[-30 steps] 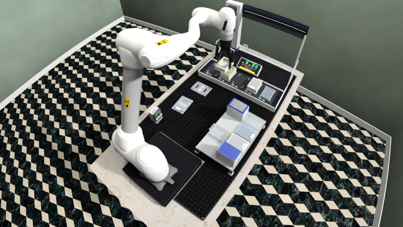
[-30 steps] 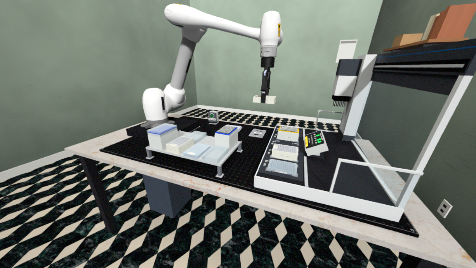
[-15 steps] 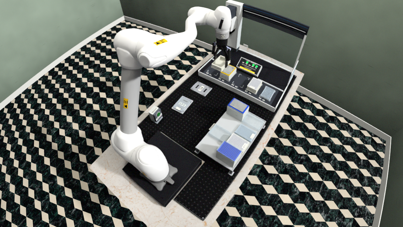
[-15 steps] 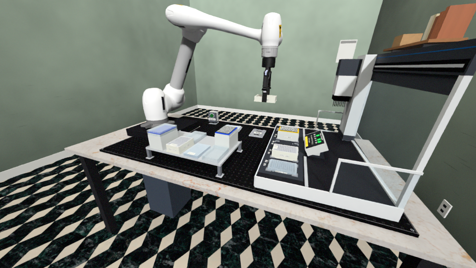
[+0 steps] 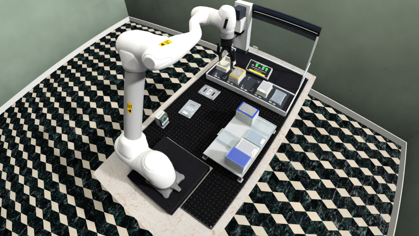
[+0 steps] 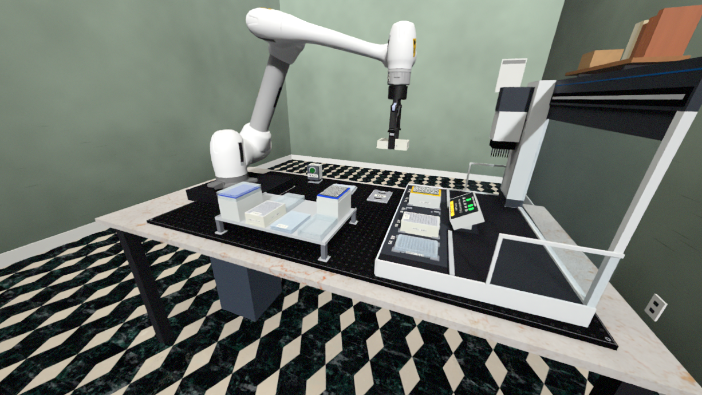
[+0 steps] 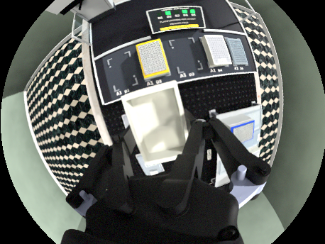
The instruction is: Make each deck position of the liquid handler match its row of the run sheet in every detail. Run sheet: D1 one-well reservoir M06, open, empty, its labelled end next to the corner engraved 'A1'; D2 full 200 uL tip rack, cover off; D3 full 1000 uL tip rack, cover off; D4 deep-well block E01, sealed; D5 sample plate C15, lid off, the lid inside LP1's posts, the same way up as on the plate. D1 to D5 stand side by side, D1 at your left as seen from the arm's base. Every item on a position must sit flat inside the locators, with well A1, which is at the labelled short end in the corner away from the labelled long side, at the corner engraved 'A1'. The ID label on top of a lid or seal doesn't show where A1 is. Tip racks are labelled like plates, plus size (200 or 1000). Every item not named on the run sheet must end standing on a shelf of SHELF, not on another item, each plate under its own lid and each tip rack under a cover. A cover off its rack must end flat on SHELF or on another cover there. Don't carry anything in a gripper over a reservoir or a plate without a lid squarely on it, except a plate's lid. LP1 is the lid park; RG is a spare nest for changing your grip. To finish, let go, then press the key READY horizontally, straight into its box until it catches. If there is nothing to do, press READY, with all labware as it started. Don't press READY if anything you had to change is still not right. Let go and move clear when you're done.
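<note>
My gripper (image 5: 226, 58) is shut on the white one-well reservoir (image 5: 224, 65), which is open and looks empty. I hold it level, high in the air near the left end of the deck. In the wrist view the reservoir (image 7: 153, 122) fills the middle, with position D1 (image 7: 120, 70) empty beyond it. A yellow-framed tip rack (image 5: 237, 74) stands uncovered on D2. D3 (image 7: 183, 59) is empty. A white block (image 5: 264, 88) sits on D4 and a clear plate (image 5: 278, 96) on D5.
The shelf (image 5: 240, 137) carries an open blue-framed tip rack (image 5: 247, 113), a blue-covered rack (image 5: 238, 156) and several flat plates or lids. The lid park (image 5: 189, 108), spare nest (image 5: 207, 90) and READY key (image 5: 163, 119) stand nearer the arm's base. The handler's gantry (image 5: 284, 18) rises behind the deck.
</note>
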### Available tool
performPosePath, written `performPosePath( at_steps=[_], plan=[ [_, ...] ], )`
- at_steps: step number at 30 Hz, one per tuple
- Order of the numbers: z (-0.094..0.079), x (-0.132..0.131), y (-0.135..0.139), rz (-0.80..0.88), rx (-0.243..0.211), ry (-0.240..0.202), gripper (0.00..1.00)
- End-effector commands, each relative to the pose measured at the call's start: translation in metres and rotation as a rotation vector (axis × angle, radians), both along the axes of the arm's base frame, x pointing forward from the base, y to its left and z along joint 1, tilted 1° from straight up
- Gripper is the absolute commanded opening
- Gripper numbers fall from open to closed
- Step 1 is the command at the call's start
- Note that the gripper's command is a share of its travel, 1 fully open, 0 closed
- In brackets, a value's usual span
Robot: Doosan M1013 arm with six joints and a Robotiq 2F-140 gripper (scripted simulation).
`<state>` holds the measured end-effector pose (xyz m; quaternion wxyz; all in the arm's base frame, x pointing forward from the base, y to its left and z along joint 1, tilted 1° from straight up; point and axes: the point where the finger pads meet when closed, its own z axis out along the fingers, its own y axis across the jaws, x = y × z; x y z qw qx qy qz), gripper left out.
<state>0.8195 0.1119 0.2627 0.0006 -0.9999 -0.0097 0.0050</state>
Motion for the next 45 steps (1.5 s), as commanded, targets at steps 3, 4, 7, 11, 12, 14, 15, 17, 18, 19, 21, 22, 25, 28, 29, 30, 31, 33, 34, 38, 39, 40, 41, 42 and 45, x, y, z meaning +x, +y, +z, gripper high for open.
performPosePath(
  at_steps=[3,4,7,11,12,14,15,17,18,19,21,22,25,28,29,30,31,33,34,38,39,40,41,42,45],
  plan=[
    [0.001,0.000,0.012,0.000,0.001,-0.002,0.10],
    [0.001,0.000,0.014,0.000,0.001,-0.002,0.10],
    [0.001,0.000,0.017,0.000,0.001,-0.002,0.10],
    [0.001,0.000,0.026,0.000,0.001,-0.002,0.10],
    [0.001,0.000,0.028,0.000,0.001,-0.002,0.10],
    [0.001,0.001,0.032,0.000,0.001,-0.002,0.10],
    [0.001,0.001,0.032,0.000,0.001,-0.002,0.10],
    [0.001,0.001,0.036,-0.003,0.001,-0.002,0.10],
    [0.001,0.001,0.039,-0.003,0.001,-0.002,0.10],
    [0.001,0.001,0.041,-0.003,0.001,-0.002,0.10],
    [0.001,0.001,0.046,-0.003,0.001,-0.002,0.10],
    [0.001,0.001,0.048,-0.003,0.001,-0.002,0.10],
    [0.001,0.001,0.050,-0.003,0.001,-0.002,0.10],
    [0.001,0.001,0.057,-0.003,0.001,-0.002,0.10],
    [0.001,0.001,0.060,-0.003,0.001,-0.002,0.10],
    [0.001,0.001,0.062,-0.003,0.001,-0.002,0.10],
    [0.001,0.001,0.064,-0.003,0.001,-0.002,0.10],
    [0.001,0.001,0.069,-0.003,0.001,-0.002,0.10],
    [0.001,0.001,0.071,-0.003,0.001,-0.002,0.10],
    [0.001,0.001,0.081,-0.003,0.001,-0.002,0.10],
    [0.001,0.001,0.083,-0.003,0.001,-0.002,0.10],
    [0.001,0.001,0.083,-0.003,0.001,-0.002,0.10],
    [0.001,0.001,0.083,-0.003,0.001,-0.002,0.10],
    [0.001,0.001,0.085,-0.003,0.001,-0.002,0.10],
    [0.001,0.001,0.092,-0.003,0.001,-0.002,0.10]
  ],
)
